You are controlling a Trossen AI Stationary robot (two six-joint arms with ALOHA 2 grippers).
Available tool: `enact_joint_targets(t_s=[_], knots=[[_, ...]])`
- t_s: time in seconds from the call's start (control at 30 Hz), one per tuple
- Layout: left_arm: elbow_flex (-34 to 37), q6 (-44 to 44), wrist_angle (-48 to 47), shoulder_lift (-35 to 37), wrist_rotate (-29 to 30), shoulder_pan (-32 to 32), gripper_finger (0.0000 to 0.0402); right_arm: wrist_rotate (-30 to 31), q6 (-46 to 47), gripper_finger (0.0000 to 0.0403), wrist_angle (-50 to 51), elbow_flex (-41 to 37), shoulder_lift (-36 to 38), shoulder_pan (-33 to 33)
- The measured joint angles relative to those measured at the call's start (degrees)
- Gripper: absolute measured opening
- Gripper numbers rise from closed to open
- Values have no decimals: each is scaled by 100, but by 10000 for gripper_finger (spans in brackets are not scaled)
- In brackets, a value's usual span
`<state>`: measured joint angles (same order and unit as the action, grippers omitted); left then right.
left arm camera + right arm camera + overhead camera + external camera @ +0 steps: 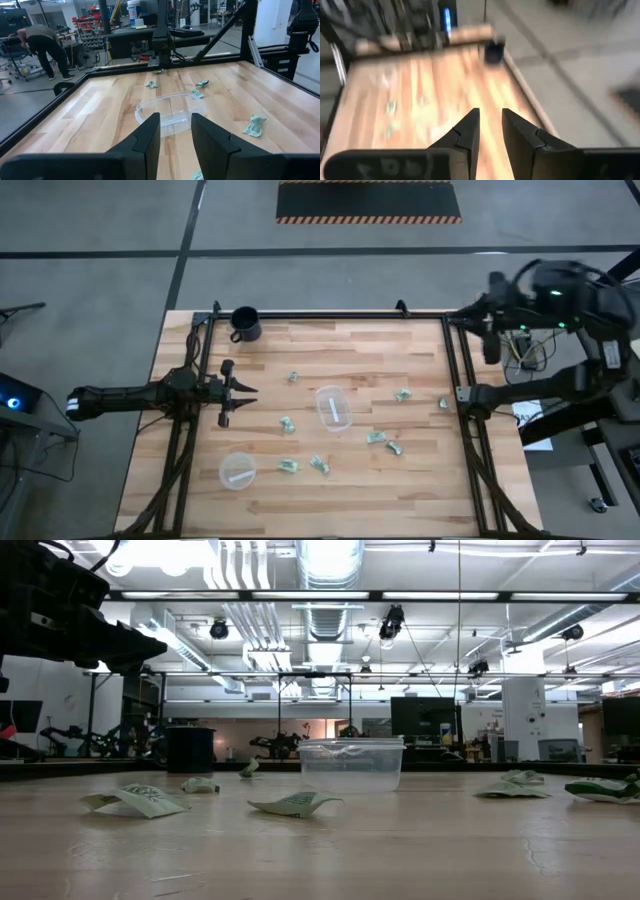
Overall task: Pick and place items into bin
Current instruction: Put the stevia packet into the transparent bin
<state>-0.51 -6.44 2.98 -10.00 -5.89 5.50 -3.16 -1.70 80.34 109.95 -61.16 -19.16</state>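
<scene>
- The black mug with a handle (pixel 244 324) stands at the far left corner of the pale wooden table (pixel 380 490), well apart from everything else.
- A flat clear round dish with a white strip (pixel 237 471) lies near the front left edge, with one wrapped piece just beside it.
- The small clear plastic cup (pixel 334 408), the bin, sits near the table's middle; in the low view it looks empty, and wrapped pieces lie around it on all sides.
- Eight small pale-green and white wrapped pieces (pixel 288 424) can be counted on the table from above; none is in the cup.
- The left gripper (pixel 243 390) hangs over the left part of the table, pointing toward the cup, its fingers (pixel 150 135) a narrow gap apart with nothing between them.
- The right gripper (pixel 490 125) is raised beyond the table's far right corner, fingers slightly parted and holding nothing.
- Black frame rails run along both table sides.
- A person (pixel 45 42) bends over in the room behind.
</scene>
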Motion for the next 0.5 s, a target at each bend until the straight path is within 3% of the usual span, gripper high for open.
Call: enact_joint_targets(t_s=[0.13, 0.5], knots=[[0, 1, -2, 0, 0, 0, 94, 3, 168, 72, 1011, 404, -699, 1], [0, 0, 0, 0, 0, -2, 94, -133, -5, 72, 959, -178, -1351, 2]])
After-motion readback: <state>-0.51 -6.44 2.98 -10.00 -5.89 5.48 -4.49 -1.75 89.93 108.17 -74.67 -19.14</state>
